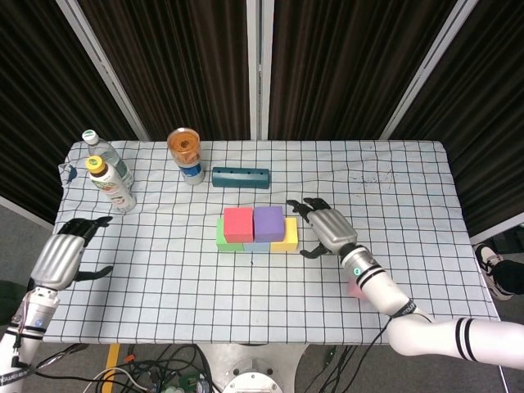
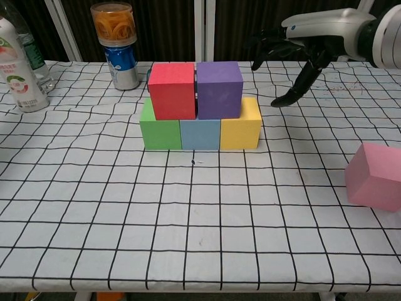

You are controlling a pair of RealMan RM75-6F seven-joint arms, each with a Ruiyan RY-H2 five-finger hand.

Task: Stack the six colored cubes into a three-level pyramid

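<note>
Table [image 1: 409, 188]: white cloth with a black grid; carries everything listed below.
Bottom row: green cube [image 2: 160, 130], blue cube [image 2: 200, 133] and yellow cube [image 2: 241, 127], side by side and touching, near the middle of the table.
Second row: red cube [image 2: 171, 90] over the green/blue seam, purple cube [image 2: 218, 89] over the blue/yellow seam; a narrow gap separates the two. Nothing sits on top of them.
Pink cube [image 2: 374, 175]: alone on the table toward the right part of the front edge, well apart from the stack; in the head view only a sliver shows behind the right forearm.
Right hand [image 2: 299, 58]: released, fingers spread and curved downward, holding nothing; hangs above the table just to the right of the yellow cube, clear of the stack. In the head view [image 1: 325, 227] it lies between the stack and the pink cube.
Left hand [image 1: 59, 258]: at the front-left corner of the table, fingers apart, nothing in it; seen in the head view only.
Back-left corner: two plastic bottles, one with a white cap [image 1: 105, 155], one with a yellow cap [image 1: 110, 185].
Back edge, left of centre: can with an orange top [image 2: 115, 42]; a dark teal block [image 1: 241, 177] lies just to its right.
</note>
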